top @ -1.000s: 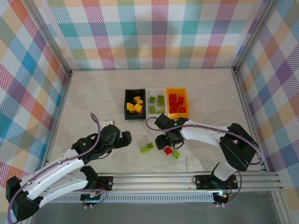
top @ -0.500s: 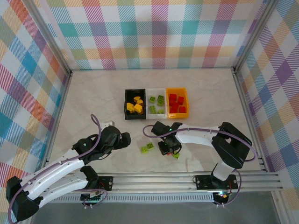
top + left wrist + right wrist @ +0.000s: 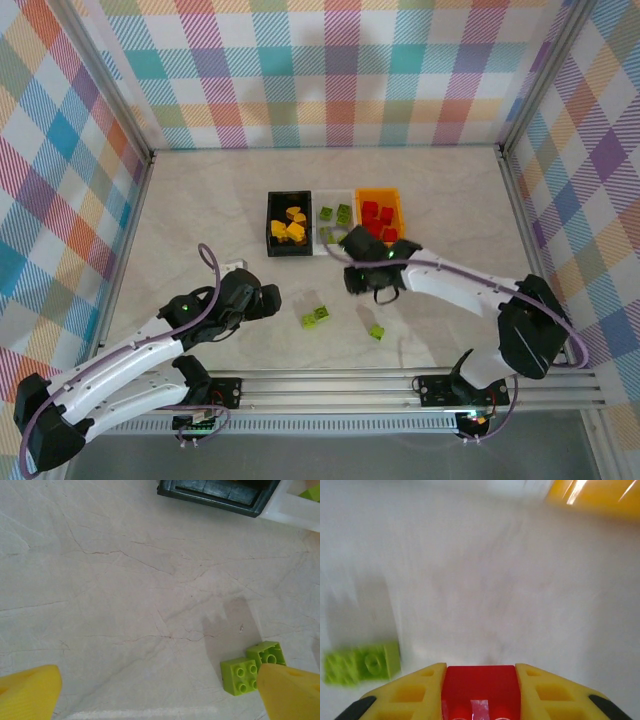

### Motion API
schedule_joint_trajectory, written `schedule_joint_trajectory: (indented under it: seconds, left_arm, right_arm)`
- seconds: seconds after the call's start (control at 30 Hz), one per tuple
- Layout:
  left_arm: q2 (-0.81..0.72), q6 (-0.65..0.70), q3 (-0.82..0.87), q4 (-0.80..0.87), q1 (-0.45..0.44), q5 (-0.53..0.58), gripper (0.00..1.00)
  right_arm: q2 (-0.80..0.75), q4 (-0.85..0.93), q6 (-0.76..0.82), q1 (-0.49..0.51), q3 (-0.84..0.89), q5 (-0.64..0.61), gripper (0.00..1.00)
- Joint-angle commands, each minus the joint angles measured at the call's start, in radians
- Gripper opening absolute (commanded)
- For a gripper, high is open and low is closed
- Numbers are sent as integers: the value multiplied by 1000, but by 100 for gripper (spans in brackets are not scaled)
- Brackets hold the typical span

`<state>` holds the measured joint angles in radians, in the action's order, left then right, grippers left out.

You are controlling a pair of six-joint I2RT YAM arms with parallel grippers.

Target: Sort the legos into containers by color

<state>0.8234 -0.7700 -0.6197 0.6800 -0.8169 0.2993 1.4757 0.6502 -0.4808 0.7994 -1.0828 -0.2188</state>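
My right gripper point(image 3: 360, 280) is shut on a red lego point(image 3: 480, 690), held above the table just in front of the white bin point(image 3: 322, 196) and orange bin point(image 3: 380, 192). The black bin point(image 3: 270, 222) holds yellow legos, the white one green, the orange one red. Two green legos point(image 3: 315, 316) lie side by side on the table, and a single green lego point(image 3: 376, 331) lies to their right. My left gripper point(image 3: 268, 298) hangs open left of the pair, with nothing between its fingers point(image 3: 30, 690). The pair point(image 3: 241, 676) sits by its right finger.
The three bins stand in a row at mid-table. Checkered walls enclose the table on three sides, and an aluminium rail point(image 3: 400, 385) runs along the near edge. A green lego point(image 3: 362, 664) shows blurred at lower left under my right gripper.
My right gripper closed on the red lego on the table and carried it up and back toward the bins. The left arm barely moved.
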Motion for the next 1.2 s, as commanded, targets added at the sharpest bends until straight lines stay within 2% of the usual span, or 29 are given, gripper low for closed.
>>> schedule_joint_trajectory:
  seconds: [0.0, 0.23, 0.43, 0.47, 0.57, 0.6, 0.8, 1.07, 1.17]
  left_arm:
    - [3, 9, -32, 4, -7, 1, 100]
    - [12, 15, -34, -3, -7, -9, 100]
    - [40, 41, -43, -8, -7, -25, 100]
    - [45, 44, -44, -10, -7, -27, 100]
    - [60, 50, -47, -8, -7, -32, 100]
    - [63, 51, -47, -8, -7, -34, 100]
    - [60, 51, -48, -9, -7, -28, 100]
    - [29, 44, -28, 3, -7, -11, 100]
    - [23, 39, -15, -2, -6, -14, 100]
  right_arm:
    - [-3, -37, 44, -102, -112, -50, 27]
    - [235, -46, -24, -282, -372, -19, 29]
    - [420, 9, -82, -355, -546, 1, 34]
    - [437, 18, -85, -360, -563, 1, 37]
    - [464, 37, -71, -364, -613, 11, 63]
    - [455, 38, -67, -364, -613, 18, 68]
    - [289, 24, -59, -331, -443, 48, 75]
    - [-41, 28, -131, -188, 49, 117, 76]
    - [-115, 71, -173, -109, 173, 123, 76]
